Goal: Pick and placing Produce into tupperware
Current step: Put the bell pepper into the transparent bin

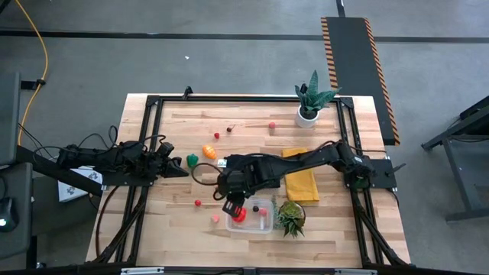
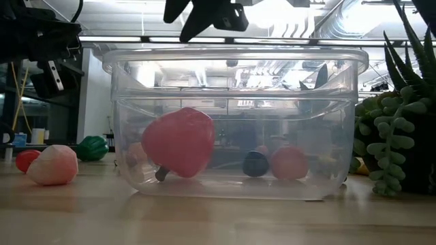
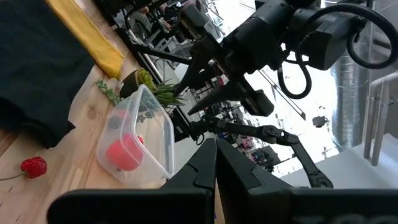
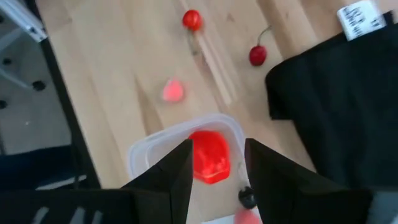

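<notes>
The clear tupperware (image 1: 258, 216) (image 2: 231, 122) stands near the table's near edge. On its floor lie the large red produce (image 2: 178, 141) (image 4: 208, 155), a dark berry (image 2: 255, 163) and a pink-red piece (image 2: 289, 163). My right gripper (image 4: 217, 165) (image 1: 231, 205) hangs open above the tub, with the red produce below its fingers and apart from them. My left gripper (image 3: 214, 168) (image 1: 180, 165) is shut and waits at the table's left, beside the green produce (image 1: 192, 160). The orange produce (image 1: 208, 151) lies just beyond. Small red and pink pieces (image 1: 198, 203) (image 1: 216, 218) lie left of the tub.
A black cloth (image 4: 336, 93) and a yellow cloth (image 1: 300, 179) lie under the right arm. A spiky succulent (image 1: 290, 218) (image 2: 395, 122) stands against the tub's right side. A potted plant in a white pot (image 1: 309, 107) stands at the far edge. Red berries (image 1: 217, 136) (image 1: 272, 124) lie on the far half.
</notes>
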### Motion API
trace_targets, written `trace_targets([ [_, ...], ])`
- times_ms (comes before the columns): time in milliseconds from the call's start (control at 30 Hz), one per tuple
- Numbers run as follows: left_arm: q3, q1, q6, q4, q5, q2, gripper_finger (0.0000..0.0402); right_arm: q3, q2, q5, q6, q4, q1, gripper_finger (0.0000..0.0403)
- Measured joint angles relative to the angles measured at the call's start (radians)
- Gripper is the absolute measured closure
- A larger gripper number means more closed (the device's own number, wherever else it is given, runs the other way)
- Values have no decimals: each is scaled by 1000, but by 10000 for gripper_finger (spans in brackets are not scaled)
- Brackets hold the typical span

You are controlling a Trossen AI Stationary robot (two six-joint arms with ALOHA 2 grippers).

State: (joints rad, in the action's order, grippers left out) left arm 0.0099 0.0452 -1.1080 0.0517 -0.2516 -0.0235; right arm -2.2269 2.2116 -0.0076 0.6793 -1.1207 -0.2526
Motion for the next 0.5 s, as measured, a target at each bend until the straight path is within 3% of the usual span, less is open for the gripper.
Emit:
trace_targets([
  [133, 0, 0, 0, 0, 0, 0, 401, 0, 0, -51, -32, 4, 8, 272],
  [500, 0, 0, 1, 0, -1, 0, 401, 0, 0, -53, -126, -18, 52, 326],
])
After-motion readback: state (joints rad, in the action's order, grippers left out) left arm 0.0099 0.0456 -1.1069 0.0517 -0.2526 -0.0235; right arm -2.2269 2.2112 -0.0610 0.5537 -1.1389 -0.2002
